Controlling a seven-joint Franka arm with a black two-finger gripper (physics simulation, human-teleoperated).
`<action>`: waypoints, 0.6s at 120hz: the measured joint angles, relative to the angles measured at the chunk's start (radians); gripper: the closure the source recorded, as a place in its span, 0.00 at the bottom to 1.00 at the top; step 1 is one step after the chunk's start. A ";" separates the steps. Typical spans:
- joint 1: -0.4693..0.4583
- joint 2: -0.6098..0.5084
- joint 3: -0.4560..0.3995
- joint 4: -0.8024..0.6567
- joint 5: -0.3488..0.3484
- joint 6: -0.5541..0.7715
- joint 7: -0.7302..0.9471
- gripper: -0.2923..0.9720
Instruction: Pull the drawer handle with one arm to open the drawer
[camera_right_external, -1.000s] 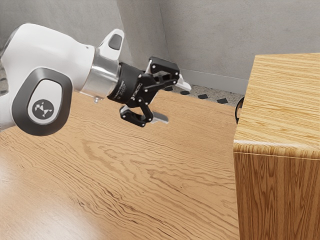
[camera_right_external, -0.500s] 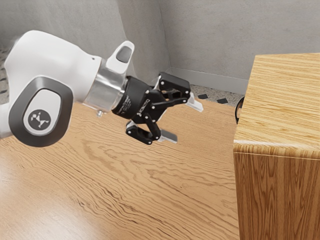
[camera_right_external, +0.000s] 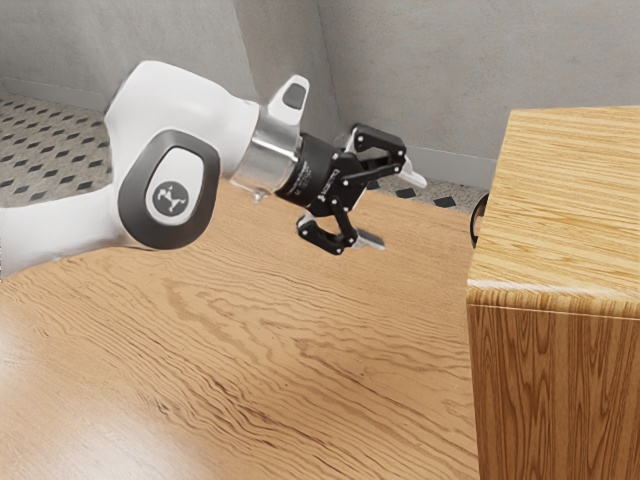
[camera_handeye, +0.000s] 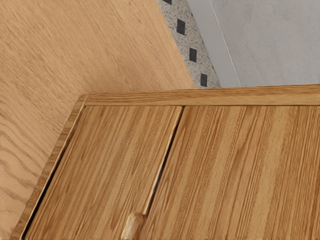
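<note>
Gripper (camera_right_external: 392, 212) with fingers spread, holding nothing, above table (camera_right_external: 250, 340); well apart from cabinet (camera_right_external: 560, 250); drawer handle (camera_handeye: 132, 226) untouched.

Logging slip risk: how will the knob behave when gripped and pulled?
The knob looks like solid turned wood, so it is probably rigid and won't flex. Its rounded, smooth surface could let a pinch slide off under a hard pull. The cabinet looks bulky and appears to stand flat on the table, so it likely won't tip.
</note>
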 joint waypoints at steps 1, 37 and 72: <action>-0.002 0.000 0.001 0.000 0.000 0.000 0.000 0.24; -0.034 0.020 -0.020 -0.005 0.000 0.007 0.000 0.24; 0.040 -0.015 -0.113 -0.059 0.000 0.016 -0.002 0.24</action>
